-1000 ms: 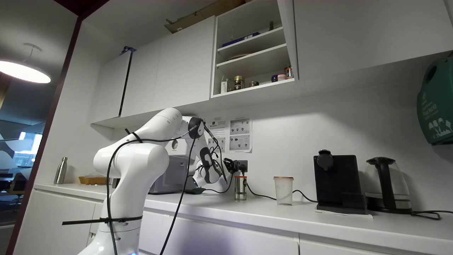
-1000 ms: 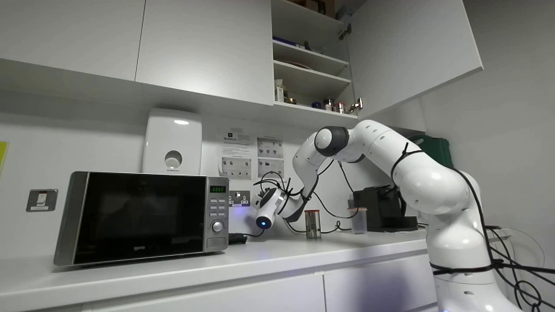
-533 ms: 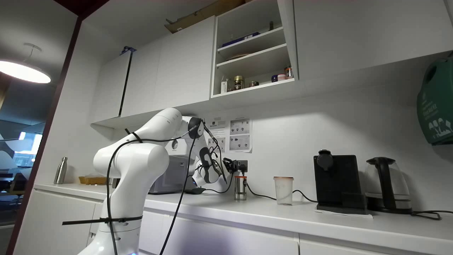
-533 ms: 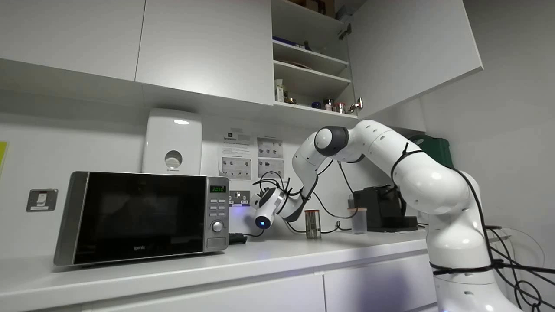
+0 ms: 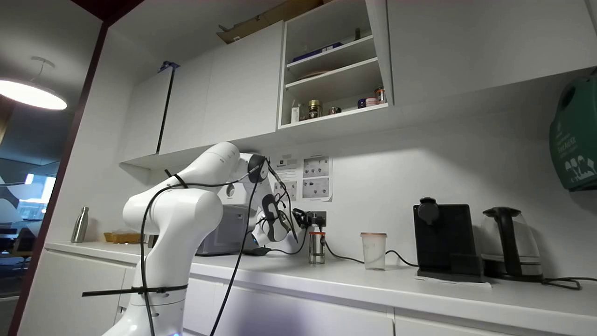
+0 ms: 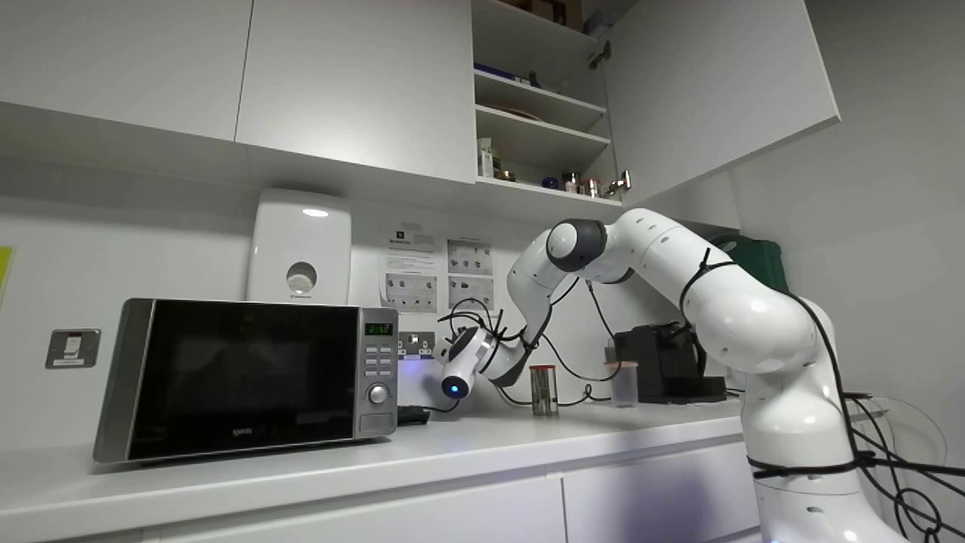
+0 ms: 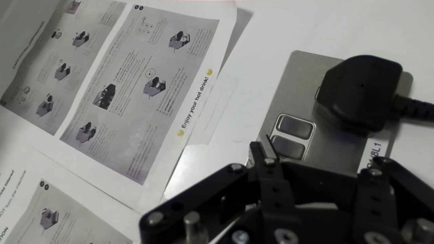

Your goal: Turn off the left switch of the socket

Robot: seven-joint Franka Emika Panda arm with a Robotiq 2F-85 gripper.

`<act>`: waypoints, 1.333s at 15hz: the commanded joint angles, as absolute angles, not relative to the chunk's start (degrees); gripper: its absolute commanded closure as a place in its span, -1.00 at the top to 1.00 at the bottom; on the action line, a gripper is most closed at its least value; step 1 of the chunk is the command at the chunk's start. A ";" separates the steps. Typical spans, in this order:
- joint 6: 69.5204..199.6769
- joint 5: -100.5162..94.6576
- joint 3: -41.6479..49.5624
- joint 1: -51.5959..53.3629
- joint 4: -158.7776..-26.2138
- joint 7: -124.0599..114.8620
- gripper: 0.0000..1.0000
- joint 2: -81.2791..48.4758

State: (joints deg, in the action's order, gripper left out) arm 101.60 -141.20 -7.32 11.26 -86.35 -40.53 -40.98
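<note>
In the wrist view the socket [image 7: 340, 149] is a grey metal plate, tilted in the picture, with a black plug [image 7: 361, 91] in its visible outlet. Two dark rockers sit side by side in a pale frame: an upper one [image 7: 295, 127] and the left switch [image 7: 288, 147], shown lower. My gripper [image 7: 320, 169] is shut right over the plate's near part. One finger [image 7: 266, 162] overlaps the left switch's edge; I cannot tell whether it touches. The other outlet is covered. In an exterior view the socket [image 5: 321, 216] shows beside the gripper [image 5: 301, 217].
Printed notices [image 7: 145, 88] hang beside the plate. Below stands a metal canister [image 5: 317, 247], with a plastic tub [image 5: 374, 252], coffee machine [image 5: 445, 242] and kettle [image 5: 510, 242] farther along. A microwave [image 6: 256, 377] and another wall plate [image 6: 417, 345] flank the hand.
The hand has shifted slightly to the left in both exterior views, staying close to the wall. The gripper has stayed shut.
</note>
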 commanded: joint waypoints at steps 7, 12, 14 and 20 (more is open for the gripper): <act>101.71 -140.22 -7.96 10.77 -87.46 -41.60 -1.00 -39.88; 103.73 -138.94 -8.16 10.01 -85.26 -41.18 -1.00 -40.89; 104.40 -138.88 -8.10 9.87 -84.25 -40.92 -1.00 -41.29; 107.21 -139.15 -8.10 9.86 -80.61 -40.23 -1.00 -42.73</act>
State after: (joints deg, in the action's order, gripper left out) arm 104.15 -139.65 -7.58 10.44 -84.54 -40.62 -41.26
